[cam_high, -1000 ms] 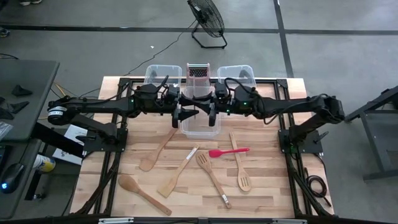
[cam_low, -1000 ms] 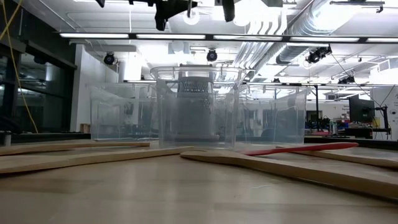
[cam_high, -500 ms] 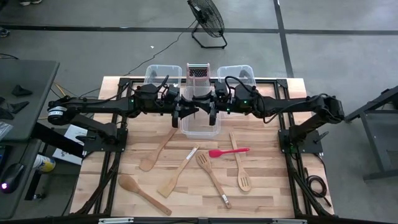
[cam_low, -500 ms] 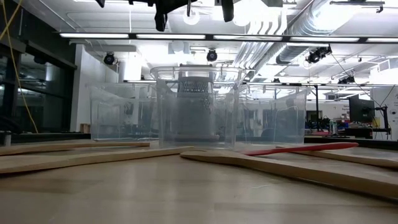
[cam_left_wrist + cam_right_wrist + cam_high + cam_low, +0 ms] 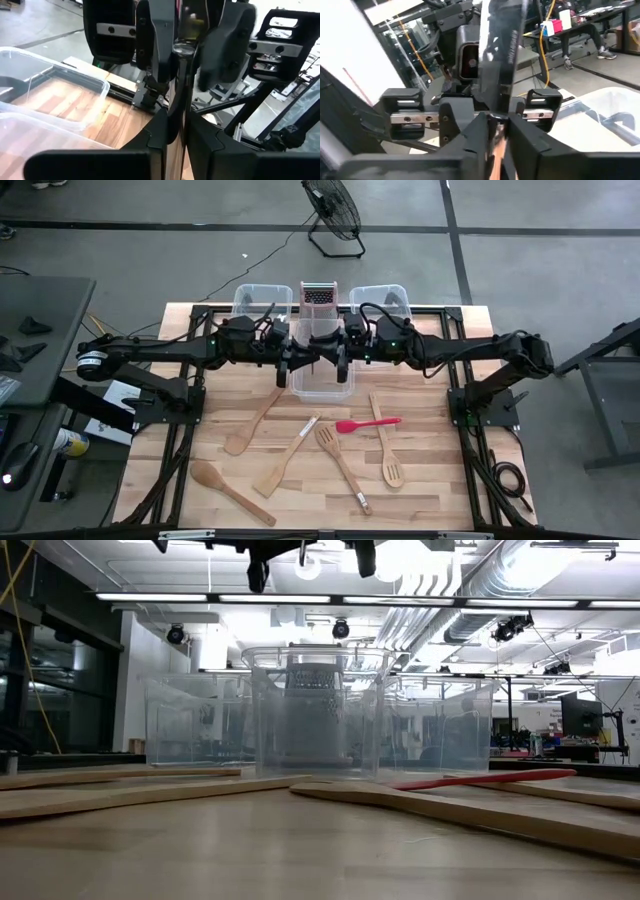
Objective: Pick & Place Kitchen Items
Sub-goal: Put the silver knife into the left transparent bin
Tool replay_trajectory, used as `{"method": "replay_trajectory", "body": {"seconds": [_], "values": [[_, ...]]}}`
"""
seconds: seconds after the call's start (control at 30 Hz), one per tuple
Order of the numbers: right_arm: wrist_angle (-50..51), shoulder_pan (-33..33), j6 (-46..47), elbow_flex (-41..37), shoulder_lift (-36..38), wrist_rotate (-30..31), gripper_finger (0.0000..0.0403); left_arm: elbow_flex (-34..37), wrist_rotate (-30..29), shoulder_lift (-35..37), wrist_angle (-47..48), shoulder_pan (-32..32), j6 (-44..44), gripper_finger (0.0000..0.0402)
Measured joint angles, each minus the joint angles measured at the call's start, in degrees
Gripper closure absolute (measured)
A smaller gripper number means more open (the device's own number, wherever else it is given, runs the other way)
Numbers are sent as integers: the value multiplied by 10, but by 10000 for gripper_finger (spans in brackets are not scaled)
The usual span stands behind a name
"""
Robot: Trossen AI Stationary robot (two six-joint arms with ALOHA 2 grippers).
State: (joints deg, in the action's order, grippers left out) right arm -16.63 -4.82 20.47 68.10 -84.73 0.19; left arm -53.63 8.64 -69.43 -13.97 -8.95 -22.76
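Both arms meet level above the middle clear bin (image 5: 322, 385) at the table's far side. A silver metal utensil (image 5: 181, 75) runs crosswise to them where their fingertips meet. My left gripper (image 5: 301, 358) is shut on it, and my right gripper (image 5: 336, 358) still has its fingers on either side of it. Several wooden spoons and spatulas (image 5: 285, 460) and a red-headed spatula (image 5: 365, 424) lie flat on the wooden table. My left gripper pinches the metal utensil (image 5: 176, 117) between its two fingers, coming level from the table's left side. The utensil runs on across the fingers, lifted clear above the bin. My right gripper has the utensil between its two fingers, level from the table's right. The fingers hide the place of contact, so I cannot tell which part it has.
Two more clear bins (image 5: 262, 300) (image 5: 380, 300) stand at the far edge with an upright metal grater (image 5: 319, 295) between them. The utensils lie spread over the table's middle and near half. A fan (image 5: 335, 210) stands on the floor beyond the table.
My left gripper has shut: its fingers stood wide apart a second ago and are now closed on the metal utensil. Both arms have kept their places above the middle bin.
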Motion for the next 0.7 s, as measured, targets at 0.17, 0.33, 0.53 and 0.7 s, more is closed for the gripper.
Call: {"method": "replay_trajectory", "body": {"seconds": [0.17,0.33,0.53,0.7], "values": [[20,-1,2,0,8,-5,259,0,-9,0,10,0,0,361],[88,-17,7,1,42,-3,231,0,-51,4,13,-1,1,361],[203,-40,8,1,99,-4,231,0,-139,34,90,-18,-18,361],[283,-61,7,1,142,-1,232,0,-200,57,198,-67,-50,361]]}}
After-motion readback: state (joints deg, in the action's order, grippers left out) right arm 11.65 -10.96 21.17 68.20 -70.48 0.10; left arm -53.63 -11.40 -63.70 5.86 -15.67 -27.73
